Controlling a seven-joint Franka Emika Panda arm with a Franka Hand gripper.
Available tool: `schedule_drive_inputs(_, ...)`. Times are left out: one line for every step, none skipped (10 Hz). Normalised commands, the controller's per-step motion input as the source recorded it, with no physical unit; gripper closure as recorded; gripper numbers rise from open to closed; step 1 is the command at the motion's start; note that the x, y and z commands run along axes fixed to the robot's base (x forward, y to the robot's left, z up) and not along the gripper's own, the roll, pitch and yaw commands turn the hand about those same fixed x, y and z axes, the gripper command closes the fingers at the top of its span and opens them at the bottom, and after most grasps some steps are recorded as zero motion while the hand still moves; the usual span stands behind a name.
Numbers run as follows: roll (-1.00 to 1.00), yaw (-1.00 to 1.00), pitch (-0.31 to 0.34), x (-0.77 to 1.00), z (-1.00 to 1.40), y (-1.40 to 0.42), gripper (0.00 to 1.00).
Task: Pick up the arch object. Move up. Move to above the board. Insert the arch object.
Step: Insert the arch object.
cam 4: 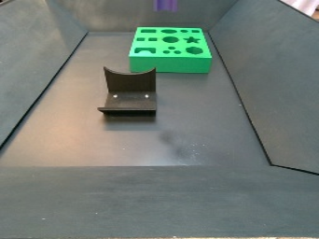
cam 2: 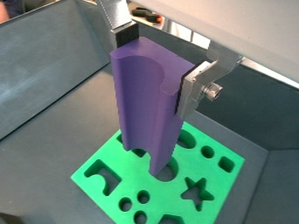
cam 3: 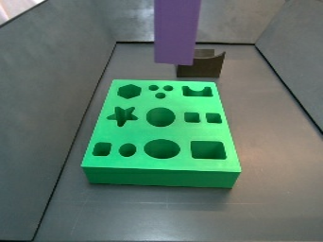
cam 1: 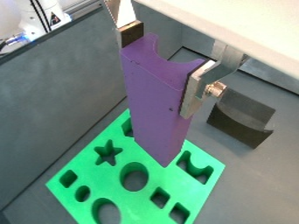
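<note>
In both wrist views the pincer [cam 1: 166, 61] points straight down, its two flat silver fingers [cam 1: 201, 83] clamped on opposite faces of the arch object [cam 1: 156, 101] near its upper end. The block hangs upright between the plates. Neither side view shows the pincer or the arm.

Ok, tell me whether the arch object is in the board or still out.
Out. The arch object hangs upright in the gripper, clamped between its fingers, lower end above the board; every cut-out looks empty.
</note>
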Motion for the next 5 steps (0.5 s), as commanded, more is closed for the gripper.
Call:
schedule_drive_inputs(-0.01, 0.32, -0.004, 0.88, -0.15, 0.15, 1.0)
schedule_drive_inputs(0.0, 0.31, -0.064, 0.83, -0.1, 0.13, 1.0)
schedule_drive_inputs(0.0, 0.29, -0.081, 0.82, -0.07, 0.09, 1.0)
schedule_drive_inputs(0.0, 0.29, -0.09, 0.81, -0.05, 0.03, 1.0)
schedule_drive_inputs(0.0, 0.37, -0.153, 0.63, -0.1, 0.0, 1.0)
